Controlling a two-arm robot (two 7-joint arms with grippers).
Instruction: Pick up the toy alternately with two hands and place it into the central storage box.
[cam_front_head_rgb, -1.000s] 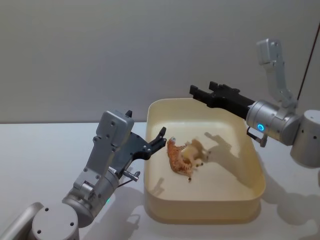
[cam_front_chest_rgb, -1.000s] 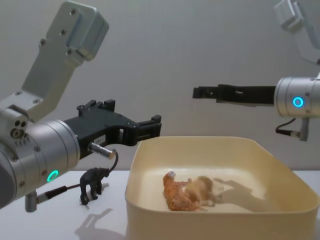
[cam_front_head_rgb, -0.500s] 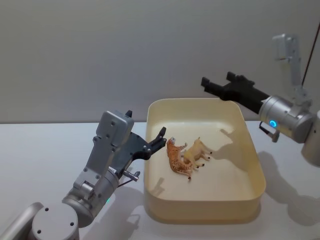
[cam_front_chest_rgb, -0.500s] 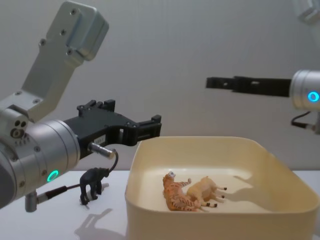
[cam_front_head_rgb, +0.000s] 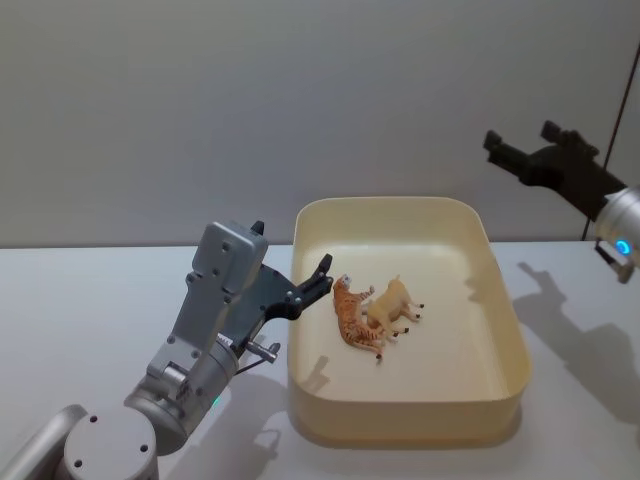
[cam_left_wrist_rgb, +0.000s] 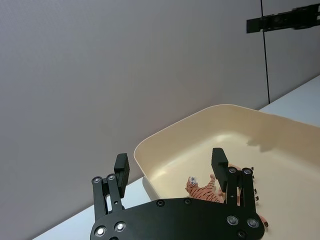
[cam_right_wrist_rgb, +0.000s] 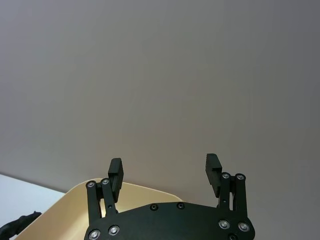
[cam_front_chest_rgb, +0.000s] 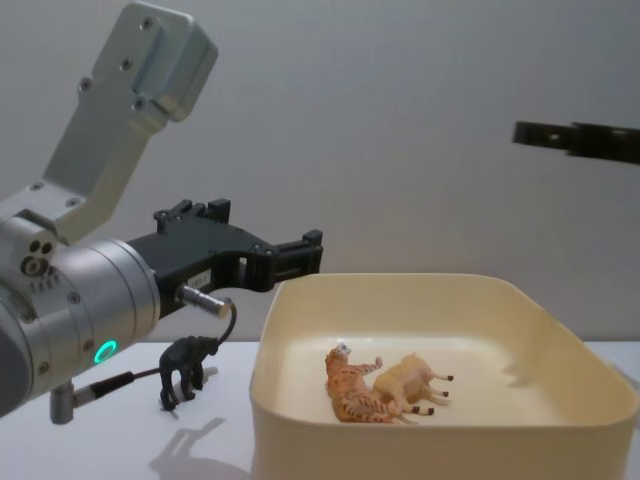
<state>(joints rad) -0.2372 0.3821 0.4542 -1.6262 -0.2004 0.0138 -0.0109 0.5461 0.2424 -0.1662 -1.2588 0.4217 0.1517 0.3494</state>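
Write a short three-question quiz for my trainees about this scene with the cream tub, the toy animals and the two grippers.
1. Multiple choice: how many toy animals lie inside the storage box? A) one B) two C) three
2. True or false: the black animal toy stands on the table outside the box, on the robot's left.
3. Fill in: the right gripper, raised high off to the box's right, is ____ and holds nothing.
Key: 1 B, the striped tiger and the tan animal. 2 True. 3 open; the left gripper, by the box's left rim, is open too.
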